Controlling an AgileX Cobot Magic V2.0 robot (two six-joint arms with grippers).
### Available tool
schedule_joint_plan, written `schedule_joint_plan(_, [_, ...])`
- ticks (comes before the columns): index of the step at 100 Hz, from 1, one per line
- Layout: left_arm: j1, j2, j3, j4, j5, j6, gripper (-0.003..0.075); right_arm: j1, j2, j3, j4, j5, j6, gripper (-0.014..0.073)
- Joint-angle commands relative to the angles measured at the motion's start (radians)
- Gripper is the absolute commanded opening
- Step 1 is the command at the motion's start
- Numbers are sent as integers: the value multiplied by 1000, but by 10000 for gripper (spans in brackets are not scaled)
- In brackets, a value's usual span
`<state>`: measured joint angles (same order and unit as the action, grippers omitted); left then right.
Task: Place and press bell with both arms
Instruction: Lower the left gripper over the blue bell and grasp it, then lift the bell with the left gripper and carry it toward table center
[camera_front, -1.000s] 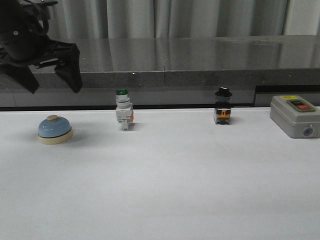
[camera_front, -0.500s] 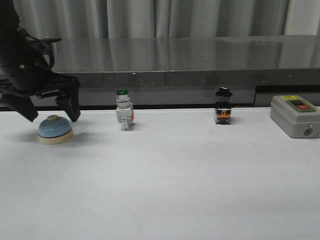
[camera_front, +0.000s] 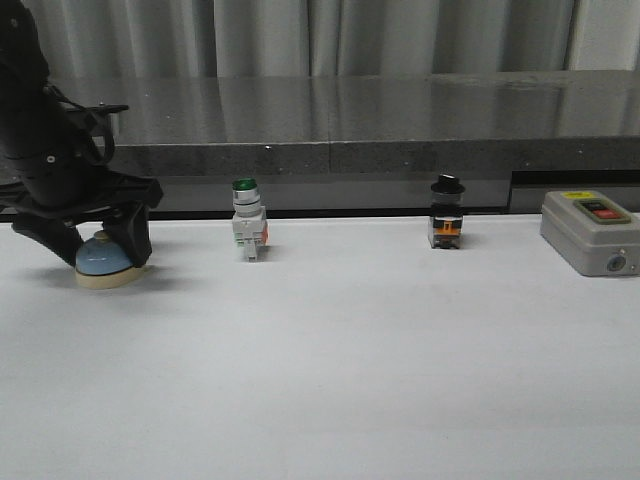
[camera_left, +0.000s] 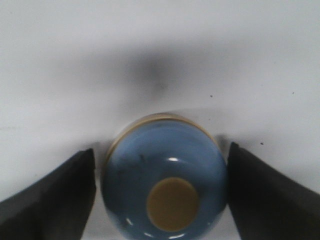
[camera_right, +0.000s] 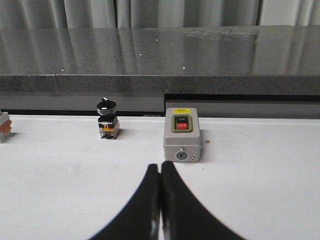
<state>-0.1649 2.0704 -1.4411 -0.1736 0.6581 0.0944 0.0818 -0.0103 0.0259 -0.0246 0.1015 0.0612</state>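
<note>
The bell (camera_front: 100, 262), light blue with a cream base, stands on the white table at the far left. My left gripper (camera_front: 97, 250) has come down over it, one black finger on each side. In the left wrist view the bell (camera_left: 165, 165) fills the space between the fingers of the left gripper (camera_left: 161, 148). One finger is against the dome, and a thin gap shows at the other. The cream button (camera_left: 172, 202) is uncovered. My right gripper (camera_right: 160, 167) is shut with nothing in it, low over the table short of the grey box, and does not show in the front view.
A green-capped white switch (camera_front: 247, 225) stands to the right of the bell. Further right is a black-capped switch (camera_front: 446, 215). A grey control box (camera_front: 588, 232) with a red button sits at the far right. A dark stone ledge (camera_front: 400, 110) runs along the back.
My left gripper has come down from above the bell and now has its fingers on both sides of it. The bell has not moved.
</note>
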Motion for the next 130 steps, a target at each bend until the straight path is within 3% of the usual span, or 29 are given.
schedule_joint_plan(1, [2,-53,-29,-6,-19,-7,330,-7,-19,-14,2,-85,-9,-60])
schedule_joint_plan(11, [2,-55,-29,-6,-6,-7,227,-7,-19,-14,2,-85,-9,-60])
schedule_joint_plan(21, [2,-66,-38,-6,19,-7,186,-7,-19,-14,2,-85,-9,-60])
schedule_joint_plan(45, [-19,-167,-45,-16,66,-5,186,-7,-19,-14,2,-85,-9,-60])
schedule_joint_plan(72, [-167,-293,-49,-16,88,2,186,-7,-19,-14,2,-85,-9,-60])
schedule_joint_plan(89, [-290,-286,-84,-16,104,6,186,-7,-19,-14,2,-85,-9,-60])
schedule_joint_plan(107, [-413,-252,-84,-16,35,21,186,-7,-19,-14,2,-85,-9,-60])
schedule_joint_plan(130, [-502,-171,-95,-16,-1,21,186,-7,-19,-14,2,-85,-9,-60])
